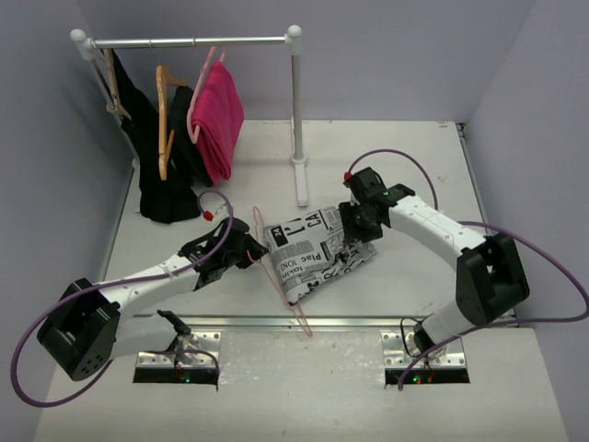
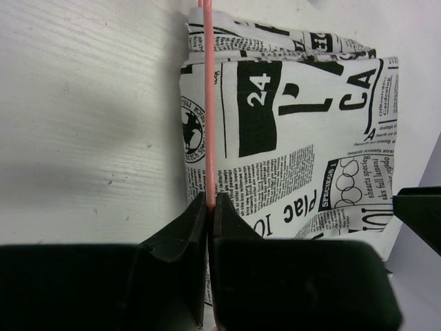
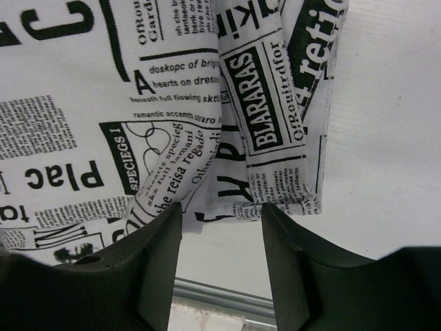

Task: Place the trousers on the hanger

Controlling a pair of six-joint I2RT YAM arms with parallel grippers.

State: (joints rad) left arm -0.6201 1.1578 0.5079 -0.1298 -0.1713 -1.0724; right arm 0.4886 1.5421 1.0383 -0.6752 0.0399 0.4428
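Hold left fingers [image 2: 179, 238] clamped on the hanger [image 2: 209, 103], wire straight ahead across the trousers [image 2: 289, 138]. Push the parted right fingers [image 3: 155, 276] deeper round the raised fold just ahead before closing; avoid dragging along the table [image 3: 386, 138].

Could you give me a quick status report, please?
Left gripper shut on hanger. Right gripper open at trousers edge. Trousers folded on table, not yet hung. Clothes rack behind, apart.

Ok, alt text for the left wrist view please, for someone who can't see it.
The left fingers pinch the thin pink hanger, whose wire runs straight up the frame over the left edge of the folded newspaper-print trousers on a white table.
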